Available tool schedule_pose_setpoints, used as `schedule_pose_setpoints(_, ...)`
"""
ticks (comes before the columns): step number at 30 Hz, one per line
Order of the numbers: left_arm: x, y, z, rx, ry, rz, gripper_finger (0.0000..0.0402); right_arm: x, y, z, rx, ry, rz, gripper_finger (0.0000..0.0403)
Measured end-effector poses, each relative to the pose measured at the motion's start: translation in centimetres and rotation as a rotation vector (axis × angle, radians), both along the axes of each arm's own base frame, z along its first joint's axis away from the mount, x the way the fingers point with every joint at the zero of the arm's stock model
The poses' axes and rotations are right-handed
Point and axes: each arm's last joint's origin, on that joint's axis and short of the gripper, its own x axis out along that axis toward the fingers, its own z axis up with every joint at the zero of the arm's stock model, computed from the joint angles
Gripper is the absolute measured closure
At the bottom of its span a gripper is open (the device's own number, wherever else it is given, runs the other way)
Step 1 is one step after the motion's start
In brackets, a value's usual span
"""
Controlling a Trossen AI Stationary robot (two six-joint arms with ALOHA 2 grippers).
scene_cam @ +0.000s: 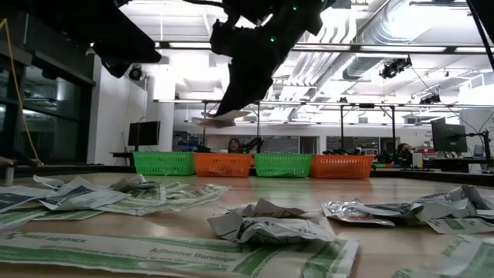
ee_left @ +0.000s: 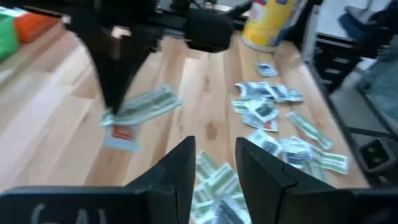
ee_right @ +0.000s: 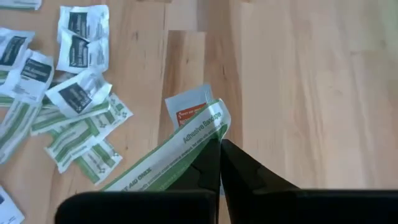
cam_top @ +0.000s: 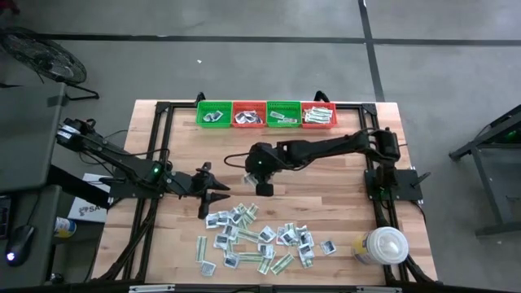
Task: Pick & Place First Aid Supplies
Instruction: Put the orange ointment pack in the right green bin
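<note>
First aid supplies (cam_top: pixel 259 240) lie scattered at six o'clock; we see the right gripper (ee_right: pixel 219 147) pinching a green strip packet (ee_right: pixel 180 149) mid-table, left gripper (ee_left: pixel 214 163) narrowly parted at nine.

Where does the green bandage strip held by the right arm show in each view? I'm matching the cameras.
High: green bandage strip, table centre, mostly under the right gripper.
Low: strip in the air, upper middle.
Left wrist: strip hanging left of centre.
Right wrist: strip pinched between shut jaws.
Shared landmark: baskets.
</note>
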Motion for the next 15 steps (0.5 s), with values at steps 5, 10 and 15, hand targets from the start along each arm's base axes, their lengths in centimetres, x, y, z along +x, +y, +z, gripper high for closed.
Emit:
schedule_pose_setpoints(5,0.0,0.3,-0.9,0.065,0.065,0.105,0.0289,0.0,0.0,0.0,0.001,-0.002,-0.002,0.0403)
schedule_pose_setpoints(10,0.3,0.4,-1.5,0.055,0.08,0.169,0.029,0.0,0.0,0.9,0.005,-0.043,-0.013,0.0403)
schedule_pose_setpoints(15,0.6,0.4,-2.1,0.025,0.088,0.265,0.0289,0.0,0.0,1.5,-0.001,-0.079,-0.017,0.0403)
